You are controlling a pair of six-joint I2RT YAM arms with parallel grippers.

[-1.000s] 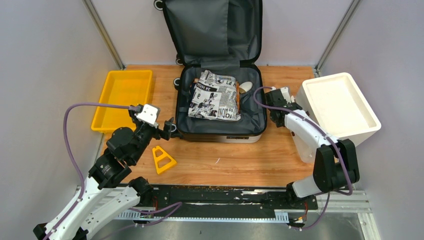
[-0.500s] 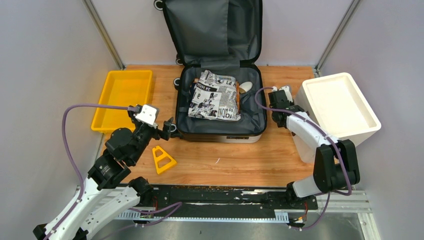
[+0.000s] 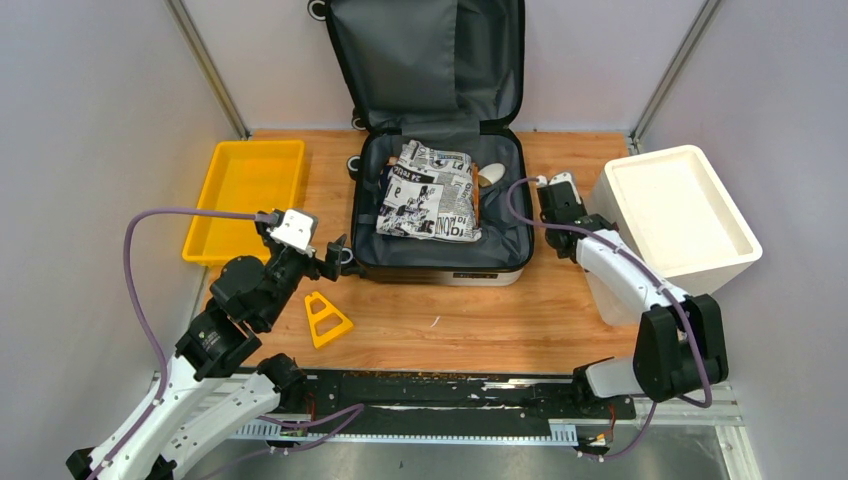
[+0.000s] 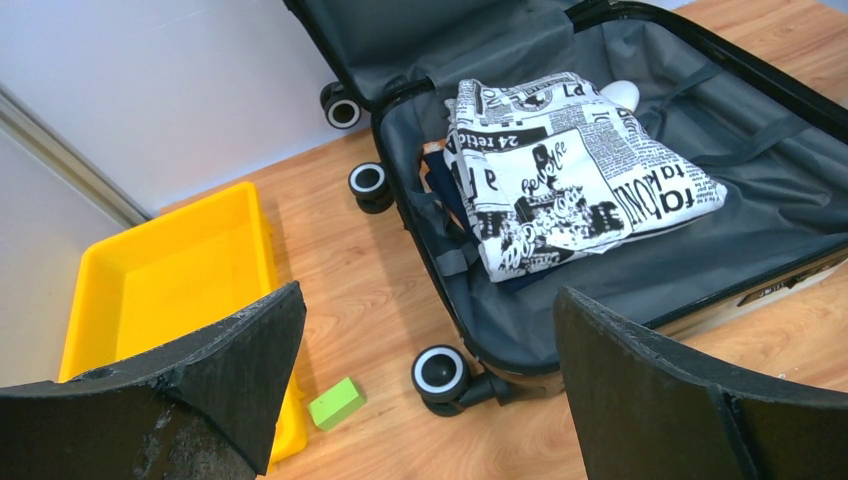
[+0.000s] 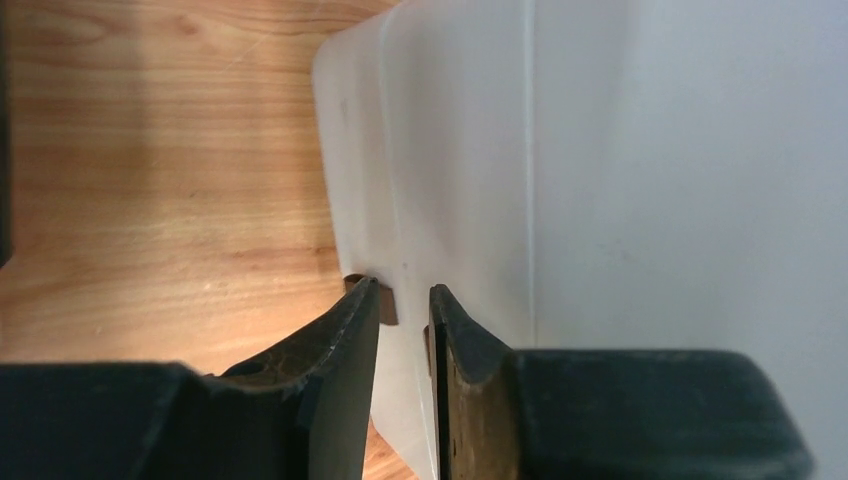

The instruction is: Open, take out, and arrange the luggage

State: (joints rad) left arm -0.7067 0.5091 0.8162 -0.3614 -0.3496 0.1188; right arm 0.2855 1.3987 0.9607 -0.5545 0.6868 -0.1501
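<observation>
Open luggage just right of spread left hand, left of barely parted right hand.

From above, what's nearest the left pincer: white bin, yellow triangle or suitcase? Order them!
1. Suitcase, right beside the left pincer.
2. Yellow triangle, nearer the arm bases.
3. White bin, far across on the right.
</observation>
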